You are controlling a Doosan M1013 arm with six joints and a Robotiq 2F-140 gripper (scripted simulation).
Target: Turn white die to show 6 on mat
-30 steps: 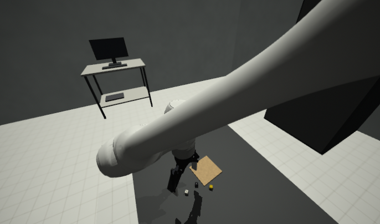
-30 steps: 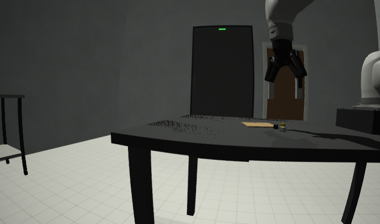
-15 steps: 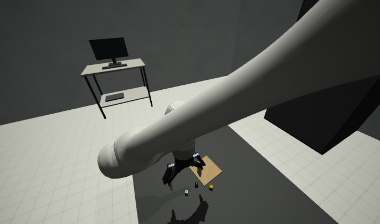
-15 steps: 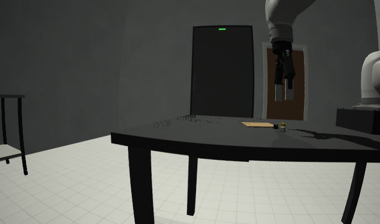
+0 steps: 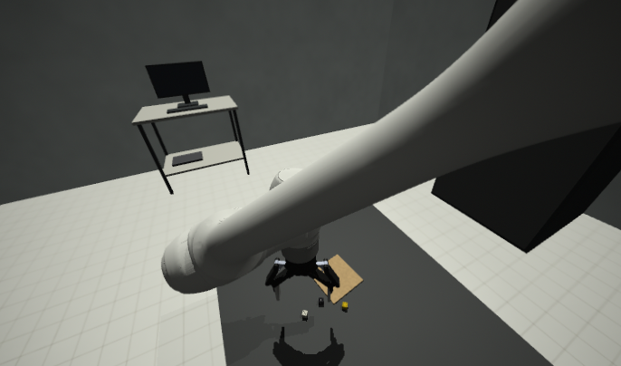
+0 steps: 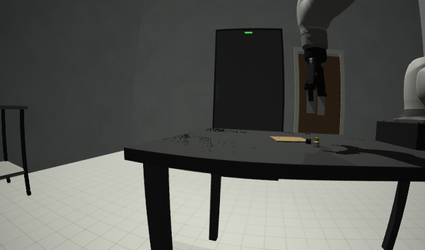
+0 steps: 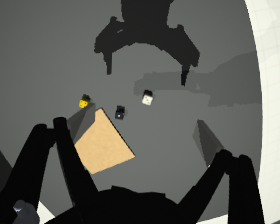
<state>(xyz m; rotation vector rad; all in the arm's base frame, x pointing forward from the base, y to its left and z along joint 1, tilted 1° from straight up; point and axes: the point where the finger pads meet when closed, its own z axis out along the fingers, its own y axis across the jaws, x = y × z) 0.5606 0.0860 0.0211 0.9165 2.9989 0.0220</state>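
The gripper (image 5: 301, 291) is held high above the dark table (image 5: 416, 291) with its fingers spread fully wide and nothing between them. The white die (image 5: 304, 313) is seen on the bare table top, off the tan mat (image 5: 347, 273) and apart from it. Nothing is carried by the mat; the black die (image 5: 320, 302) and yellow die (image 5: 345, 305) lie just beside its edge.

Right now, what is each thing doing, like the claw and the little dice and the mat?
gripper: open, holding nothing, high above the table.
white die: flat on the table, off the mat.
black die: on the table, just off the mat's edge.
yellow die: on the table, off the mat.
mat: flat on the table, no dice on it.
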